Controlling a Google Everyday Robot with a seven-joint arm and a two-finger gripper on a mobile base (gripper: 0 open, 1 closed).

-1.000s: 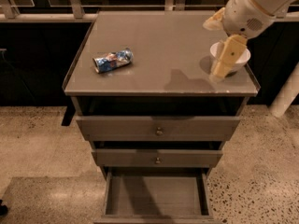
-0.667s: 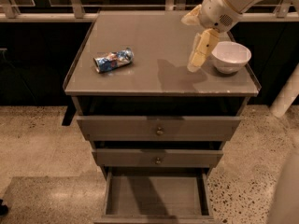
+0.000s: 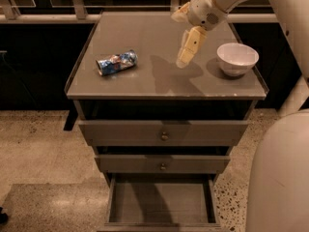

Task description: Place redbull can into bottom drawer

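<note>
Above tabletop (image 3: pixel 145 35), tool (image 3: pixel 184 60) between redbull can (image 3: pixel 116 63) and bowl (image 3: pixel 236 67); bottom drawer (image 3: pixel 161 203) open

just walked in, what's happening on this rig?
The robot's hand hovers over the middle of the cabinet top, between the redbull can and a white bowl, touching neither. The can lies on its side on the left of the top, not yet picked up. The bottom drawer is pulled open, with nothing in it.
</note>
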